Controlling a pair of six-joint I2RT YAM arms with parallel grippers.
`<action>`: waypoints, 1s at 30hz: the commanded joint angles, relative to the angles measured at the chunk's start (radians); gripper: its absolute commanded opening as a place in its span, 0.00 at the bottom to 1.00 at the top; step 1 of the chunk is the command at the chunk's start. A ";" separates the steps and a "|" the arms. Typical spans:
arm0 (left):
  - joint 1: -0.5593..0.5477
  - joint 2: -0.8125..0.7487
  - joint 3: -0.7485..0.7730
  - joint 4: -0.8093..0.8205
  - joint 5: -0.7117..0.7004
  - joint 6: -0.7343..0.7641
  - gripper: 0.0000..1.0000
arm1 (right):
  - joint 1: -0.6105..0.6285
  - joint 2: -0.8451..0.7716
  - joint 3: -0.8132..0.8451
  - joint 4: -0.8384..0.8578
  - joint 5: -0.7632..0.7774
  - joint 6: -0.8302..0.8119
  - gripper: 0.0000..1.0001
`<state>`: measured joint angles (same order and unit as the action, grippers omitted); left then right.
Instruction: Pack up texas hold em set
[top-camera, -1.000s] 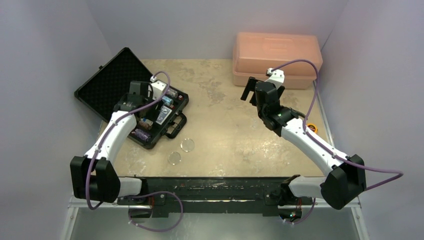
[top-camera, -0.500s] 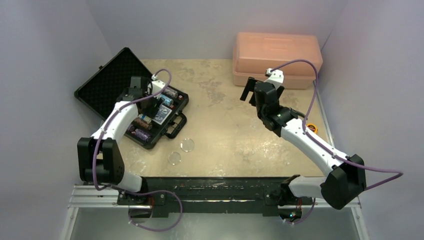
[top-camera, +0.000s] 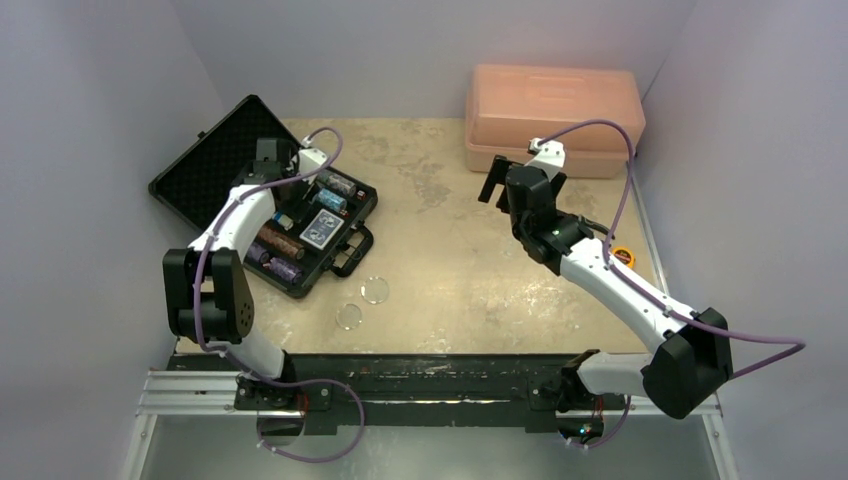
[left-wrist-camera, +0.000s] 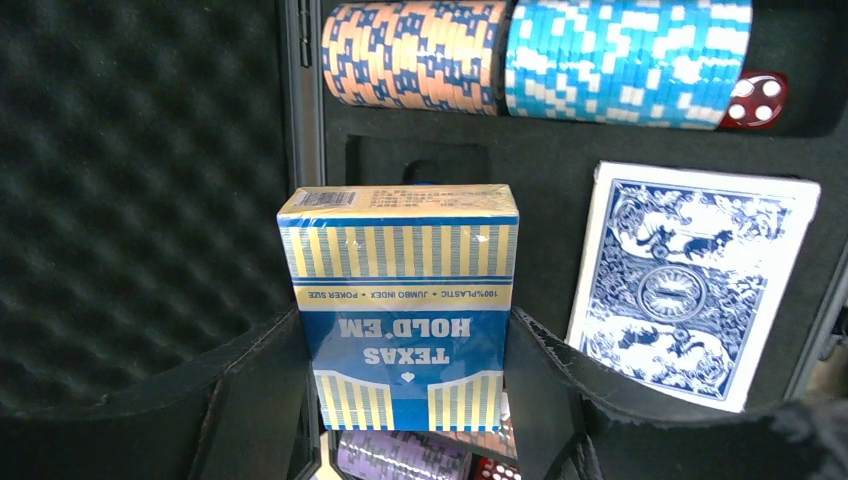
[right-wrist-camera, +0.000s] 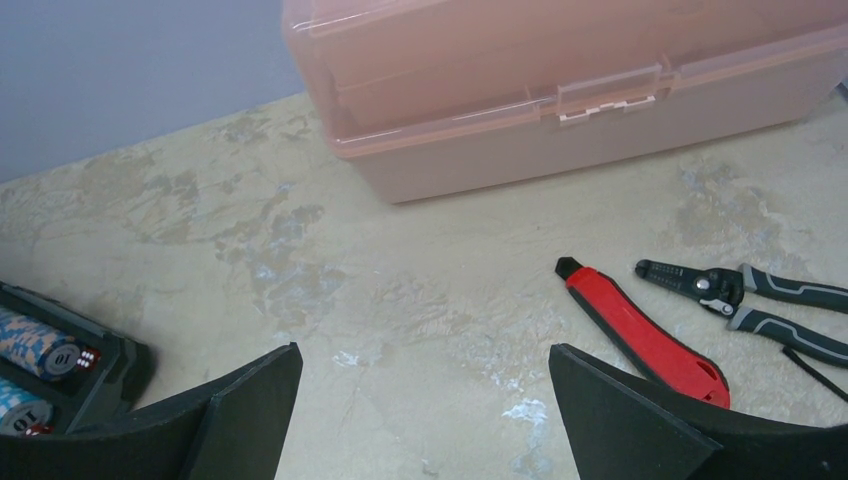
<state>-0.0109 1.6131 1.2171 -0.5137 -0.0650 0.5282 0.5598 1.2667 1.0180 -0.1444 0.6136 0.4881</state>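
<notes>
Lavender walls are closing in a mottled beige counter (top-camera: 450, 250), and the black case (top-camera: 212, 168) is lying open at its far left with the foam lid flung back. Over the last second the left arm has been folding back on itself. It is drawing the left fingers (top-camera: 283, 165) away from the middle of the tray toward the hinge side, so the loose blue deck (left-wrist-camera: 690, 280) is now showing from above.

Those fingers are clamping a boxed deck (left-wrist-camera: 400, 300) by its sides, label upside down to the wrist camera. The box is hanging over an empty slot (left-wrist-camera: 415, 165) just beside the loose deck. The orange chip row (left-wrist-camera: 415, 55), the pale blue chip row (left-wrist-camera: 625, 60) and a red die (left-wrist-camera: 757, 100) are lying beyond it.

The box seems to be lining up with that slot, so lowering and letting go looks like the step in hand.

The right arm has been barely shifting. The right fingers (top-camera: 497, 180) are standing wide apart, holding nothing, above bare counter near the pink toolbox (top-camera: 553, 118), the red cutter (right-wrist-camera: 645, 335) and the grey-handled pliers (right-wrist-camera: 745, 298).

Two clear discs (top-camera: 375, 290) are lying outside the case near its handle. Packing is therefore partway done, with the discs and the lid still waiting.
</notes>
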 joint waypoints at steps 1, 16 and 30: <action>0.011 0.036 0.080 0.050 -0.015 0.066 0.00 | 0.009 -0.021 -0.008 0.036 0.043 -0.016 0.99; 0.058 0.079 0.075 0.062 -0.051 0.076 0.00 | 0.026 -0.021 -0.013 0.044 0.057 -0.023 0.99; 0.063 0.119 0.064 0.084 0.008 0.016 0.00 | 0.031 -0.023 -0.013 0.046 0.060 -0.025 0.99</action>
<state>0.0456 1.7218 1.2636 -0.4850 -0.0811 0.5632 0.5846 1.2667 1.0092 -0.1406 0.6384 0.4763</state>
